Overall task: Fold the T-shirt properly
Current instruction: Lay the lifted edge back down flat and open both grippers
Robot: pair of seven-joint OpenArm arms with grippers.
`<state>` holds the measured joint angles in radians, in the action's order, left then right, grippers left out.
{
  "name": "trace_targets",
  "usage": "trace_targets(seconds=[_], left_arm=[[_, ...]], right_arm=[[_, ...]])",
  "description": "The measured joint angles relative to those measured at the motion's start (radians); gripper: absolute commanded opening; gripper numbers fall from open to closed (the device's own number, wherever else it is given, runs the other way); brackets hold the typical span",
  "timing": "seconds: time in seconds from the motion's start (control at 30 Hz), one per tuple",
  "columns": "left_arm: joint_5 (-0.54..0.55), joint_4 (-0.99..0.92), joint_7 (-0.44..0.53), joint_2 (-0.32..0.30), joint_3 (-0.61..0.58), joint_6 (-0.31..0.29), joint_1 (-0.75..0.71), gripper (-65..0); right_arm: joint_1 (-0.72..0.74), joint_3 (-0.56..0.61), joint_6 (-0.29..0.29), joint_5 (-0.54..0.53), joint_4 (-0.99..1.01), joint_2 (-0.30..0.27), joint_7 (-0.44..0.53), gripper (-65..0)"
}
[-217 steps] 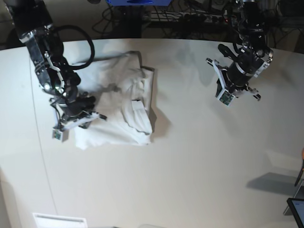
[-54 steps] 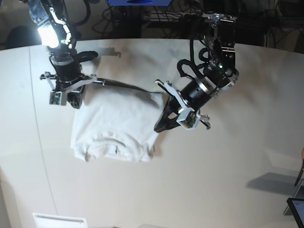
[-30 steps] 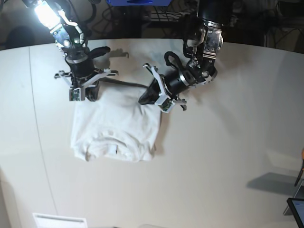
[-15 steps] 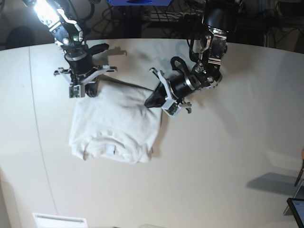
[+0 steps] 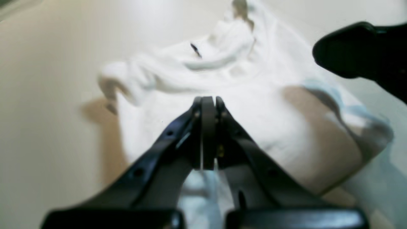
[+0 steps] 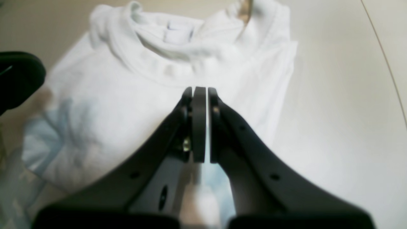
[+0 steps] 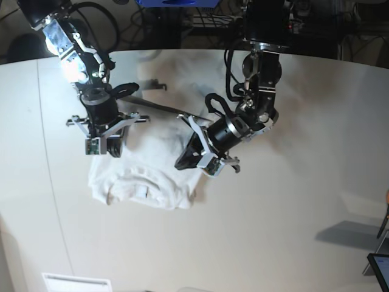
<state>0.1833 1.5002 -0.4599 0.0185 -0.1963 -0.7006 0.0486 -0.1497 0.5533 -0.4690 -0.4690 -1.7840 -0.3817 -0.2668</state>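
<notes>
T-shirt (image 7: 146, 173) lay partly folded on the counter (image 7: 285, 219), collar toward the near edge; judged light, limp and prone to wrinkle, best pinched at hem corners. Left end effector (image 5: 208, 105) and right end effector (image 6: 198, 95) hovered over it, jaws pressed together, holding nothing. Counter was smooth, pale, with open room to the right in the base view.

You're looking at an off-white desk (image 7: 292, 207) with a rounded far edge. The white T-shirt (image 7: 146, 182) lies on its left part, folded, collar toward the near edge. A small white paper label (image 7: 76, 283) sits at the near-left edge.
</notes>
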Motion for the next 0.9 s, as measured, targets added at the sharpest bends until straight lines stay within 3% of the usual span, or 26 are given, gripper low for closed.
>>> trace_targets(seconds=[0.23,0.33,0.5,0.7,0.9], left_arm=[[-0.002,-0.157,0.042,0.013,0.010,0.008,0.016,-65.0],[0.003,-0.153,0.091,-0.023,0.012,0.007,-0.018,-65.0],[0.001,-0.043,0.078,-0.058,0.014,0.008,-0.021,-65.0],[0.001,0.009,0.084,-0.045,0.006,0.007,0.072,-65.0],[-0.003,-0.172,0.046,0.009,0.004,0.007,0.198,-65.0]], right_arm=[[0.002,0.003,0.016,0.001,0.134,0.001,0.033,-63.4],[0.001,0.002,0.077,0.005,0.143,-0.004,0.055,-63.4],[0.030,0.002,0.090,-0.002,0.084,-0.031,0.034,-63.4],[0.131,0.002,0.092,-0.002,0.071,-0.031,0.044,-63.4],[0.219,0.003,0.106,-0.003,0.183,-0.028,0.042,-63.4]])
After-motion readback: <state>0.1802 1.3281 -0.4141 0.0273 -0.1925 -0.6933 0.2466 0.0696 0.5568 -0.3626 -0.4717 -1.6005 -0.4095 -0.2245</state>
